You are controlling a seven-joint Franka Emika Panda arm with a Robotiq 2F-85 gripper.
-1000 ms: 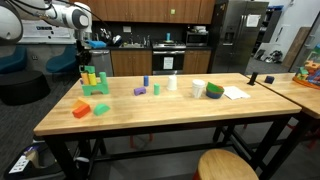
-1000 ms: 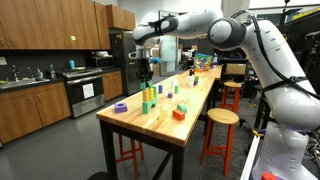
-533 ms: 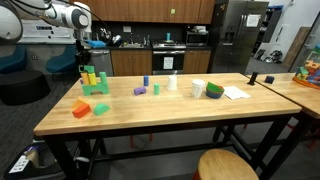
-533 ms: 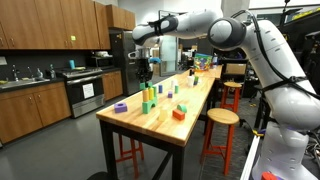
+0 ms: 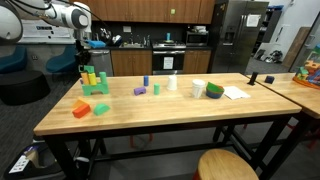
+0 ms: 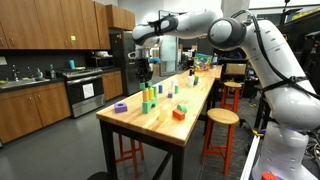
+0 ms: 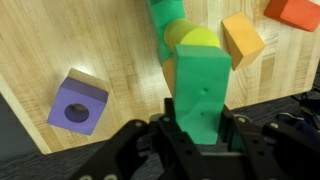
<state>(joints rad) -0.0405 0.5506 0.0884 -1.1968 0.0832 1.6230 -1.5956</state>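
Near the wooden table [image 7: 110, 40] edge, the end effector [image 7: 203, 125] clamps a green block [image 7: 203, 80].

We look down on the gripper [image 7: 203, 128], whose dark fingers [image 7: 168, 138] clamp a tall green block [image 7: 203, 85] from both sides. Just beyond it we see a yellow-green rounded piece [image 7: 197, 40] and a darker green piece [image 7: 163, 14] in a row. An orange block [image 7: 243, 40] lies to the right, with a red block [image 7: 295, 11] farther right. On the left, a purple block [image 7: 78, 102] with a round hole sits near the edge of the wooden table [image 7: 60, 40].
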